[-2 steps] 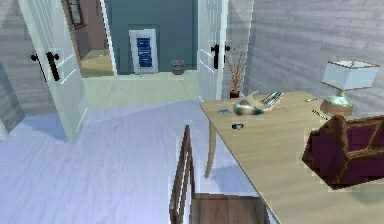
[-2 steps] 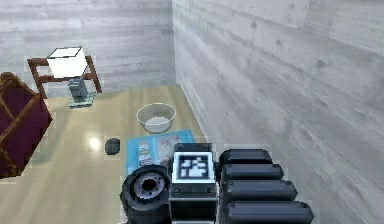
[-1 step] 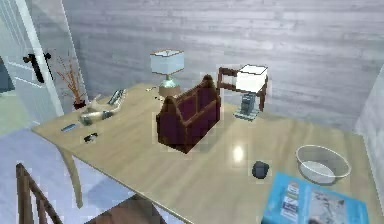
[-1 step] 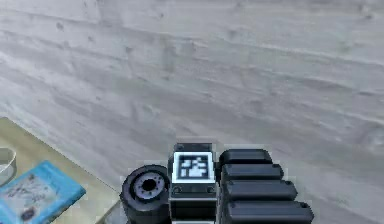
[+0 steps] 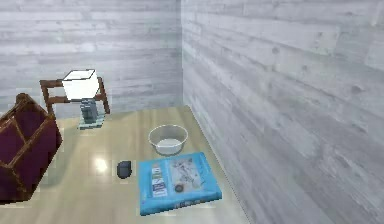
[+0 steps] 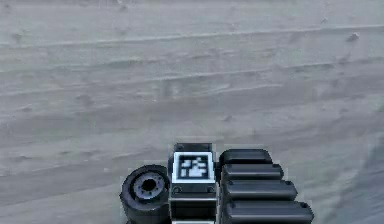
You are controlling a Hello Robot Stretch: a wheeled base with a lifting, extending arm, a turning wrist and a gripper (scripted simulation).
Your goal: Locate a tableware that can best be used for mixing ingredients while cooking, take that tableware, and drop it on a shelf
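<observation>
Sighting bowl (image 5: pixel 168 138) at 12 o'clock on worktop (image 5: pixel 100 152), probably 9 o'clock from tool (image 6: pixel 148 192); impossible to tell tool's opening or load.

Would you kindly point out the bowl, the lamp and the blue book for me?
bowl (image 5: pixel 168 145): forward view, front of its outer wall.
lamp (image 5: pixel 80 85): forward view, its white shade.
book (image 5: pixel 180 183): forward view, middle of its blue cover.
</observation>
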